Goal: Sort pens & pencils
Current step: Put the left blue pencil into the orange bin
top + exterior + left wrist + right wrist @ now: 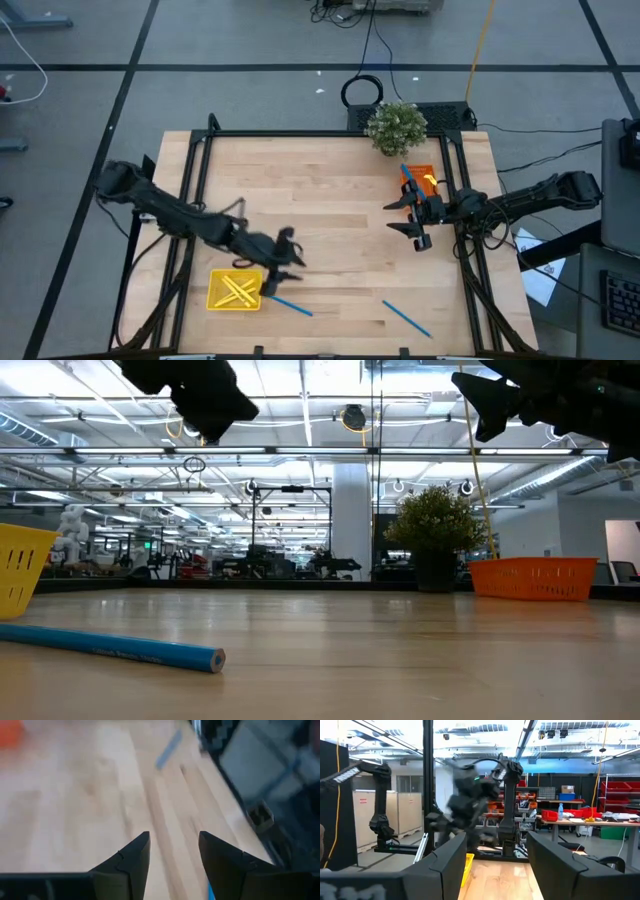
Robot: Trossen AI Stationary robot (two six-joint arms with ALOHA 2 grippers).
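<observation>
1. The left gripper [285, 262] hangs above the pale, plank-grained wooden table [330, 200], just beside the yellow tray [233, 290]; its dark wedge-shaped fingers [131, 862] stand apart with nothing between them.
2. The yellow tray is a rectangular slotted-wall basket; yellow pencils [238, 290] lie crossed inside it.
3. A thin blue pencil [290, 305] lies flat on the wood near the tray's corner, and a second blue pencil [407, 318] lies farther along the front of the table.
4. The right gripper [408, 216] is raised beside the orange tray [428, 180], its fingers [445, 860] spread and empty.
5. The orange tray holds a blue stick and a yellow one; a bushy potted plant [396, 127] stands just behind it.
</observation>
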